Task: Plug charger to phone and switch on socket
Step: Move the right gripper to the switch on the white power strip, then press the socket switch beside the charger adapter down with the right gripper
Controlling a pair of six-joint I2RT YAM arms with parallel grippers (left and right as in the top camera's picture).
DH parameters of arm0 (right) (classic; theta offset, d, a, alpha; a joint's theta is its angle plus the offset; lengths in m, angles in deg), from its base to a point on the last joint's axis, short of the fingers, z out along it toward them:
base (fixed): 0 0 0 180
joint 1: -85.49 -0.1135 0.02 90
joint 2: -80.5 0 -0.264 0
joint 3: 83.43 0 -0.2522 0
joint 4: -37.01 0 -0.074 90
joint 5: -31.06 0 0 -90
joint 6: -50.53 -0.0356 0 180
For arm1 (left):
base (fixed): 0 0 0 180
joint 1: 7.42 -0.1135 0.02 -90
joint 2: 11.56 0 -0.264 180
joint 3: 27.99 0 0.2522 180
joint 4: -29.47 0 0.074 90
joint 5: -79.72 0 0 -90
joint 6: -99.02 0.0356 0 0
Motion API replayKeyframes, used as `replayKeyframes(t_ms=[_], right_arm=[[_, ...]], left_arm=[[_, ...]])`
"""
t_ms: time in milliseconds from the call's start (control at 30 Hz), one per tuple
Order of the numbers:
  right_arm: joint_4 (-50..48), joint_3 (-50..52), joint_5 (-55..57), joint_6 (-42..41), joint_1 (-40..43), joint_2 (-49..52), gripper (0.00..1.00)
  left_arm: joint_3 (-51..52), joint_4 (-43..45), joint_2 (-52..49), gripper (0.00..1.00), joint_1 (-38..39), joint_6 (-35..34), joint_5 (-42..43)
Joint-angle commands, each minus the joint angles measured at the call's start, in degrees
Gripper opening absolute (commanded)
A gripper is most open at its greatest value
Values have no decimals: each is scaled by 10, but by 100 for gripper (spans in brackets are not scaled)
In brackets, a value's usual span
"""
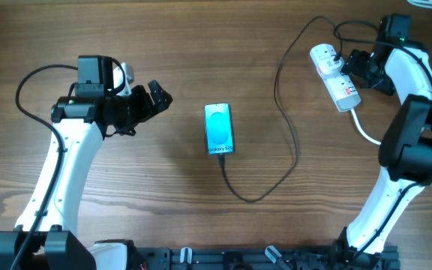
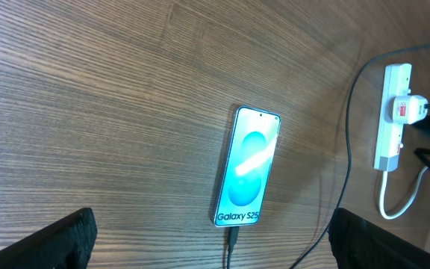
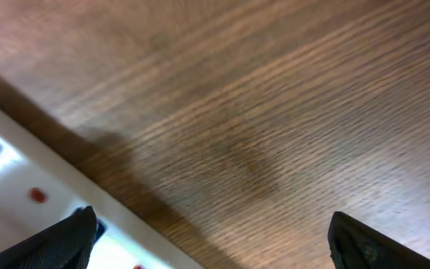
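The phone [image 1: 218, 129] lies flat mid-table, cyan screen up, "Galaxy S25" strip at its near end; it also shows in the left wrist view [image 2: 248, 167]. The black charger cable [image 1: 285, 127] runs from the phone's near end, loops right and goes up to a plug in the white socket strip [image 1: 334, 75]. Its tip sits at the phone's port [image 2: 232, 237]. My left gripper [image 1: 156, 97] is open and empty, left of the phone. My right gripper [image 1: 360, 66] is open, right beside the socket [image 3: 21, 194], one finger over its edge near red marks.
The socket's thick white cord [image 1: 366, 131] curves down toward my right arm's elbow. More white cables [image 1: 426, 6] lie at the top right corner. The wooden table [image 1: 201, 45] is bare around the phone.
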Motion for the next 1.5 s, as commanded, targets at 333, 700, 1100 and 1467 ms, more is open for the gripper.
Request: replayKeyframes(t_ms=[333,700,1100,1467], right_arm=[[-8,13,-31,1,0,15,100],[-9,13,-31,1,0,15,100],[11,13,-87,14,0,15,100],[21,13,-88,16,0,15,100]], left_arm=[[0,1,4,100,-2,11,-5],[0,1,4,100,-2,11,-5],[0,1,4,100,-2,11,-5],[0,1,4,100,-2,11,-5]])
